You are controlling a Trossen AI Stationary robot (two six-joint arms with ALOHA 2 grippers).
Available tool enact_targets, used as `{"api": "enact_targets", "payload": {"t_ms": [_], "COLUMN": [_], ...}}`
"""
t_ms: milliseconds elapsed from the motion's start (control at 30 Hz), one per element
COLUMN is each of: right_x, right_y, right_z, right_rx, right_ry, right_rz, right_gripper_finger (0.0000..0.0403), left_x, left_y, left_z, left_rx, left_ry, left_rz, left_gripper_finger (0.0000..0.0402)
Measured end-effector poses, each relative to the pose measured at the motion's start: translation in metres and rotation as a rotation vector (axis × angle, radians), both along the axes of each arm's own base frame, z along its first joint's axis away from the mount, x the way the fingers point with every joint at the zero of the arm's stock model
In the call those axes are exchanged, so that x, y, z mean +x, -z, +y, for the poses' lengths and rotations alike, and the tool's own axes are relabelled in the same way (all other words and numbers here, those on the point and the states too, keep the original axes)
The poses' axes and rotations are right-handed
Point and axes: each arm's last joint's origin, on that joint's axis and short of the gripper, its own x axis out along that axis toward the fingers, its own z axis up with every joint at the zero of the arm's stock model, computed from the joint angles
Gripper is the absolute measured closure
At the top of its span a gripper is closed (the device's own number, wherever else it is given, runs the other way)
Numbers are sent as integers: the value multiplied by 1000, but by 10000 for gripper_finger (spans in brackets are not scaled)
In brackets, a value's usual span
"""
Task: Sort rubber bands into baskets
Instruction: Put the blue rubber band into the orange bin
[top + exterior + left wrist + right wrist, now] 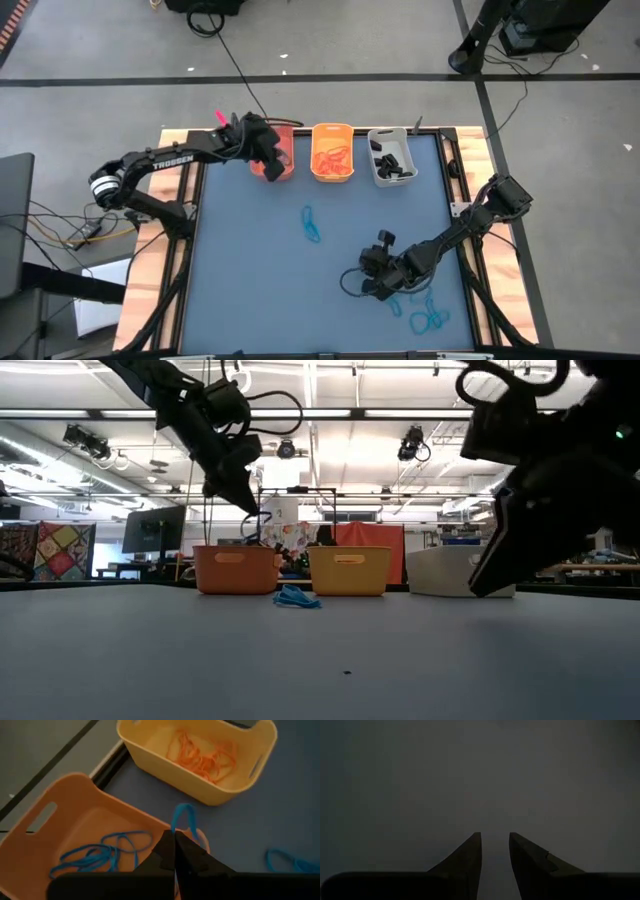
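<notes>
Three baskets stand in a row at the table's far edge: an orange one (277,163) with blue rubber bands (100,854) in it, a yellow one (332,153) with orange bands (202,756), and a grey-white one (392,158) with black bands. My left gripper (174,839) hangs over the orange basket's near rim, shut on a blue band (183,816). More blue bands lie on the table at mid-table (312,225) and near right (426,316). My right gripper (495,840) stands open beside the near-right bands, nothing between its fingers. My left gripper pinches one blue rubber band (176,827) between its two shut fingertips. The fingers slant down from the table's left. A short loop of the band sticks out past the tips, lifted clear above the orange basket's rim.
The blue mat's middle lies bare between the baskets and the loose bands. Wooden table edges and cables run along both sides. My right arm (450,232) stretches in from the right edge, low over the mat.
</notes>
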Motion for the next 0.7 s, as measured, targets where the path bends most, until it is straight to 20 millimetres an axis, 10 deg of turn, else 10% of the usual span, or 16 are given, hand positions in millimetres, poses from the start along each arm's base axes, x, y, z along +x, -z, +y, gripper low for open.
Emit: {"api": "enact_targets", "payload": {"t_ms": [700], "right_x": [6], "right_y": [4], "right_z": [-94], "right_rx": [-220], "right_ry": [219], "right_rz": [304], "right_gripper_finger": [290], "left_x": [-17], "left_y": [-30], "left_z": [-8], "left_rx": [70], "left_ry": [74], "left_rz": [-98], "left_gripper_finger": [400]}}
